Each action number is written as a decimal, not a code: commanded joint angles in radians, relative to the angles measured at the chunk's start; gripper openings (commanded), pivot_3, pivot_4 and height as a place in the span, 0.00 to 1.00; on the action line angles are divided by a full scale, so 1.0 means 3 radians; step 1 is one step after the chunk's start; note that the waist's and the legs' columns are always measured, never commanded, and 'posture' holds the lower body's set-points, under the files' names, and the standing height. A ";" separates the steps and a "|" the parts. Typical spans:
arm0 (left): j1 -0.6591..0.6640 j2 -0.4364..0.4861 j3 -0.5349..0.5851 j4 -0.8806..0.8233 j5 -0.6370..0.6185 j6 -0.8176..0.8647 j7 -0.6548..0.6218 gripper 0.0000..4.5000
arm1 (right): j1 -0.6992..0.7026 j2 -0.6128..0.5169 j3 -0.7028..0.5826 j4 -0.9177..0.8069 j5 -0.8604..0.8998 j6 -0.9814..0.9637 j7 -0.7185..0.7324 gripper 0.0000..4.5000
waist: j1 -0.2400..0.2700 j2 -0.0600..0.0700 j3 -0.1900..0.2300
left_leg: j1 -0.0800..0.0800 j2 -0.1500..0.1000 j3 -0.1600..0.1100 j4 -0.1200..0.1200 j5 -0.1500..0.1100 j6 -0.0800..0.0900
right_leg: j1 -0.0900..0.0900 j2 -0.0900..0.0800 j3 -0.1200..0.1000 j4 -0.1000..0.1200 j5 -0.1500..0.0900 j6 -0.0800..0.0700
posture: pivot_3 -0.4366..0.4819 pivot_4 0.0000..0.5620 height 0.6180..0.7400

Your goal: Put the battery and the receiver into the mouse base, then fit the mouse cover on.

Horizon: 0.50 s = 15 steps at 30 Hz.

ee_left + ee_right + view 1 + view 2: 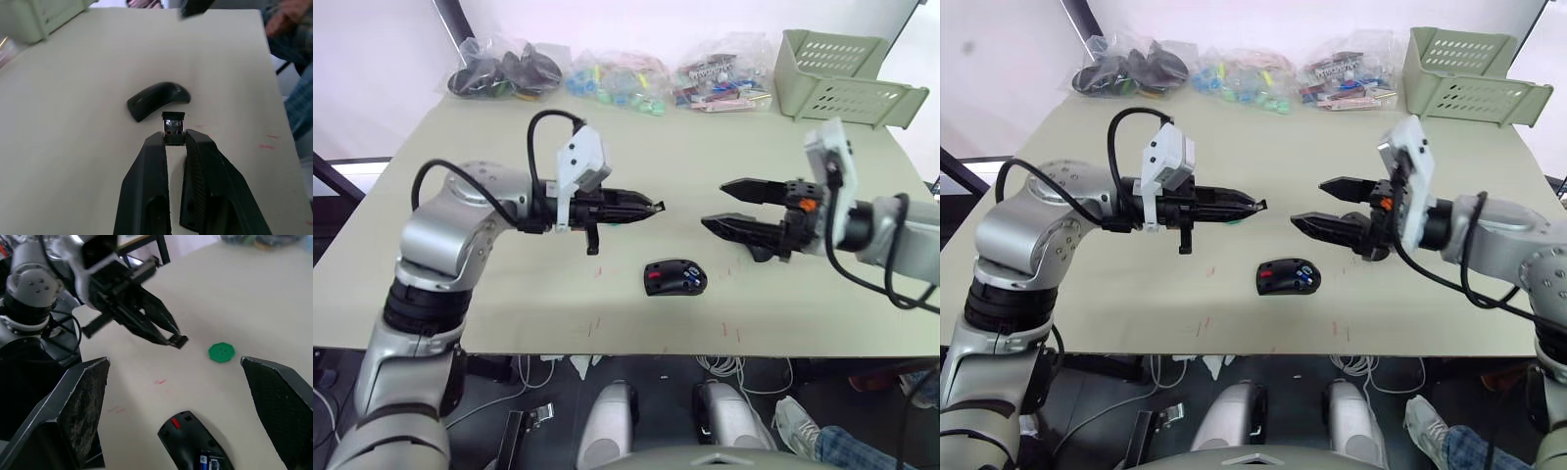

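Near the table's (460, 294) front edge sits the mouse base (674, 277), open side up, battery (691, 283) apparently already seated inside. Left hand (654, 208) hovers up and to its left, fingers narrow, pinching the receiver (173, 129) by its plug end so the back end sticks out free, probably to leave it clear for the right hand to take. Right hand (720, 205) hangs just right of the base, spread wide, holding nothing; likely staged to take the receiver from the left hand. Green disc (221, 352) lies flat on the table beyond the base. The mouse cover lies on the table to the right of the base.
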 commanded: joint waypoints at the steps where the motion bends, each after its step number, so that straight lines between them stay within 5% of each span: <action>1: -0.0269 0.0021 -0.0167 0.0197 0.0096 -0.0310 -0.0384 0.04 | -0.0318 0.0112 0.0124 0.0360 0.0493 0.0199 -0.0536 1.00 | -0.0003 0.0000 0.0002 | -0.0003 0.0000 0.0000 0.0000 0.0000 0.0000 | -0.0002 0.0000 0.0000 -0.0001 0.0000 0.0000 | 0.48 0.27 1.00; 5: -0.0514 -0.0046 -0.0311 0.0476 0.0227 -0.0584 -0.0629 0.04 | -0.0544 0.0171 0.0312 0.0754 0.1035 0.0312 -0.1030 1.00 | -0.0003 0.0000 0.0005 | -0.0010 0.0000 0.0001 0.0000 0.0000 0.0001 | -0.0009 0.0000 0.0000 0.0000 0.0000 0.0001 | 0.48 0.27 1.00; 10: -0.0668 -0.0137 -0.0423 0.0783 0.0502 -0.1104 -0.0801 0.02 | -0.0661 0.0267 0.0440 0.1093 0.1762 0.0207 -0.1618 0.62 | -0.0008 0.0000 0.0005 | -0.0024 0.0001 0.0000 0.0001 0.0000 0.0001 | -0.0022 0.0001 0.0000 0.0001 0.0007 0.0012 | 0.48 0.27 1.00; 15: -0.0702 -0.0202 -0.0452 0.0949 0.0688 -0.1468 -0.0862 0.02 | -0.0645 0.0516 0.0291 0.1332 0.1781 0.0331 -0.1788 0.62 | -0.0009 0.0000 0.0006 | -0.0058 0.0001 -0.0001 0.0016 0.0000 0.0002 | -0.0056 0.0003 0.0000 0.0020 0.0009 0.0015 | 0.48 0.27 1.00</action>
